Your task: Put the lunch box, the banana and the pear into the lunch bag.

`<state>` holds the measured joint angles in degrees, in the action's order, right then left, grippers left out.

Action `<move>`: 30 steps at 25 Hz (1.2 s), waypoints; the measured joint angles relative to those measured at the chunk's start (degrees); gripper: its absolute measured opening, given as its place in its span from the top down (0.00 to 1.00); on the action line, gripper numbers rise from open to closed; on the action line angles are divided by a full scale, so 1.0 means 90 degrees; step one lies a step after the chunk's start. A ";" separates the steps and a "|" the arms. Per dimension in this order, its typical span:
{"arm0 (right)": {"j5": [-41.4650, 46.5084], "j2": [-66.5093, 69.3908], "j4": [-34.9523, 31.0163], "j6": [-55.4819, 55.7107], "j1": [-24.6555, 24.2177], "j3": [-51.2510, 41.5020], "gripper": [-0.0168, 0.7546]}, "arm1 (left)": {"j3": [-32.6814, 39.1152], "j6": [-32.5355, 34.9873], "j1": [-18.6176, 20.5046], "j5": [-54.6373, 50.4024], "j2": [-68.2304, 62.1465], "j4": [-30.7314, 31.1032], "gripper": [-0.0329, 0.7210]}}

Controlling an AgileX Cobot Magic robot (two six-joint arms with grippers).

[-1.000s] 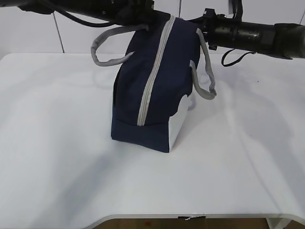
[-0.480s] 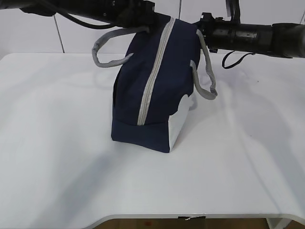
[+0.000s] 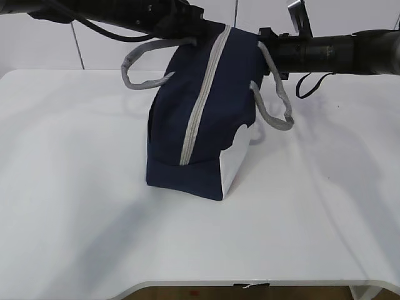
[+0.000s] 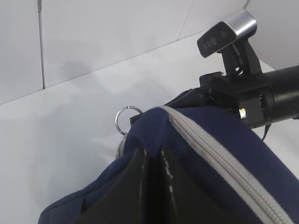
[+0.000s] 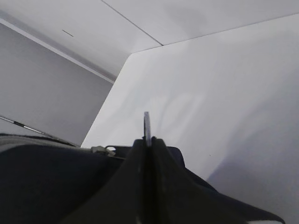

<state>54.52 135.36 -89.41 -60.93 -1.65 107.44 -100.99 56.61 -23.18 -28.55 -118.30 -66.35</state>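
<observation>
I have the tall navy-blue fabric lunch bag (image 3: 203, 112) standing upright near the middle of the white surface (image 3: 75, 187), its grey zipper (image 3: 200, 100) running closed up the front face and over the top, and both arms meet at its top edge. My left claw (image 4: 152, 156) is closed, its two dark fingers pressed together on a fold of the blue fabric just beside the zipper line; the silver ring pull (image 4: 125, 117) sits at the far end of the bag top. My right claw (image 5: 147, 135) is also closed, and from its wrist camera it pinches a thin upright sliver that looks like that ring seen edge-on (I judge this, the view is too narrow to be sure). One grey rope handle (image 3: 147, 65) loops out on the left side and the other grey rope handle (image 3: 275, 94) hangs down the right. The lunch box, the banana and the pear show in none of my views, so I cannot say where they are. The risks as I see them: the ring could slip from the thin pinch, and any pull along the zipper could tip or drag the light bag if the left hold on the fabric gives.
</observation>
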 joint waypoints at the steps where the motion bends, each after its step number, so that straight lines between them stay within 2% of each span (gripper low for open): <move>1: -0.0012 0.0000 0.0038 0.0027 0.0000 0.0000 0.97 | 0.0000 0.0010 0.0000 -0.0012 0.0000 0.0000 0.94; 12: -0.0027 0.0000 0.0392 0.0432 0.0000 0.0000 0.97 | 0.0000 0.0025 0.0000 -0.0051 0.0000 0.0000 0.94; 19: -0.0027 0.0000 0.0370 0.0486 0.0000 0.0000 0.96 | 0.0000 0.0025 0.0000 -0.0076 0.0000 0.0000 0.94; 21: -0.0057 0.0000 0.0253 0.0486 0.0000 0.0000 0.87 | 0.0000 0.0025 0.0000 -0.0098 0.0000 0.0000 0.94; 23: -0.0139 0.0011 0.0055 0.0439 -0.0027 -0.0011 0.71 | 0.0000 0.0025 0.0000 -0.0113 0.0000 -0.0026 0.94; 25: -0.0180 0.0032 -0.0214 0.0305 -0.0038 -0.0011 0.47 | 0.0000 0.0025 0.0000 -0.0130 0.0000 -0.0039 0.94; 27: -0.0224 0.0043 -0.0542 0.0069 -0.0051 -0.0011 0.28 | 0.0000 0.0025 0.0000 -0.0166 0.0000 -0.0050 0.94; 28: -0.0224 0.0043 -0.0665 -0.0085 -0.0061 -0.0011 0.22 | 0.0000 0.0025 0.0000 -0.0182 0.0000 -0.0050 0.94; 30: -0.0199 0.0043 -0.0819 -0.0348 -0.0074 0.0064 0.17 | 0.0000 0.0025 0.0000 -0.0211 0.0000 -0.0053 0.94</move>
<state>52.73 135.75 -96.79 -64.06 -2.31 108.01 -100.99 56.83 -23.18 -30.44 -118.30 -66.83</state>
